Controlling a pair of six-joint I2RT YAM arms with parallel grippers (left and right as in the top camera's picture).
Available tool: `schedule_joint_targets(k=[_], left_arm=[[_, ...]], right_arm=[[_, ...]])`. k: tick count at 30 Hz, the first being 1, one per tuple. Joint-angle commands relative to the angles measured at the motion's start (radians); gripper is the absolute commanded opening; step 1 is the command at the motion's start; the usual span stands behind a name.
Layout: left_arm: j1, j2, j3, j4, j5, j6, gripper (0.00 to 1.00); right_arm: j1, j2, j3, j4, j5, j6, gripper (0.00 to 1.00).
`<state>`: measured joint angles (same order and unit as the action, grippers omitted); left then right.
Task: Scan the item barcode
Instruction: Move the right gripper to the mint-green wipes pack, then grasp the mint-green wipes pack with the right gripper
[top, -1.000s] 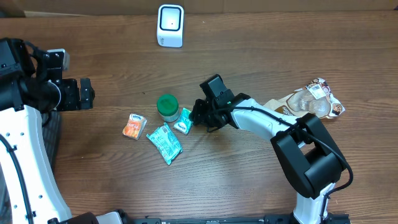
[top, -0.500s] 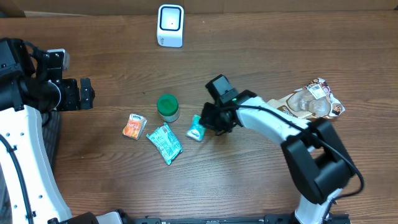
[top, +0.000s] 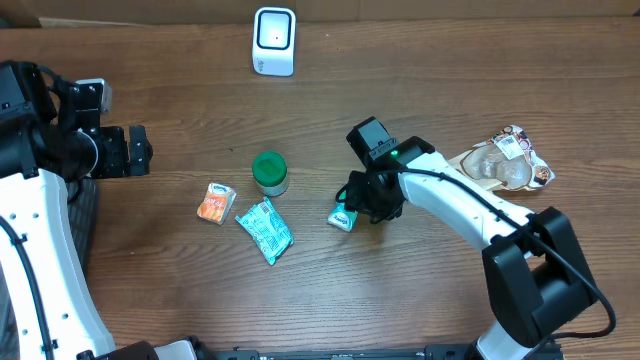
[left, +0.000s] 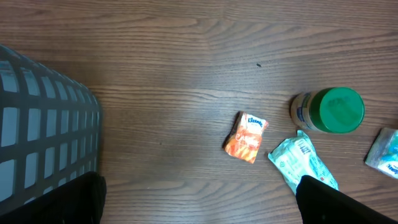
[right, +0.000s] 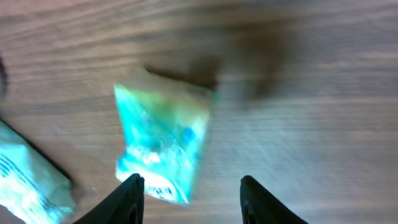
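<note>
Right pincer (right: 189, 194), jaws apart, hovers over teal packet (right: 163, 146).

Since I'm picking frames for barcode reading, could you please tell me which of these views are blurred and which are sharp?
Right wrist view: motion-blurred, the small teal packet smeared, its print unreadable. Left wrist view: sharp, the logo on the orange tissue pack legible. Overhead view: sharp and evenly lit, the green-lidded jar crisp.

Scanner (top: 274, 40) at surface (top: 450, 80) far edge. Jar (top: 269, 171) centre; tissue pack (top: 215, 202), pouch (top: 264, 229) nearer. Small packet (top: 343, 216) just left of right pincer (right: 191, 183); bag (top: 500, 165) rightmost.
</note>
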<state>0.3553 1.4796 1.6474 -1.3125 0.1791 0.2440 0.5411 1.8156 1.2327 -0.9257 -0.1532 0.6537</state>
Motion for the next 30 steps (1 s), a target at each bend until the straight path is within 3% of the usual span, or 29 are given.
schedule_joint_targets(k=[1,7,23,28,30], left_arm=[[0.003,0.006,0.01,0.001,-0.003,0.025,1.0],[0.003,0.006,0.01,0.001,-0.003,0.026,1.0],[0.003,0.006,0.01,0.001,-0.003,0.025,1.0],[0.003,0.006,0.01,0.001,-0.003,0.025,1.0],[0.003,0.006,0.01,0.001,-0.003,0.025,0.99]], right_arm=[[0.001,-0.024,0.079,-0.068,0.047,-0.035,0.47],[0.003,-0.024,0.068,-0.189,0.055,-0.033,0.43],[0.071,-0.02,-0.043,-0.184,0.109,0.08,0.37],[0.071,-0.018,-0.047,-0.179,0.111,0.085,0.3],[0.071,-0.014,-0.055,-0.183,0.106,0.109,0.22]])
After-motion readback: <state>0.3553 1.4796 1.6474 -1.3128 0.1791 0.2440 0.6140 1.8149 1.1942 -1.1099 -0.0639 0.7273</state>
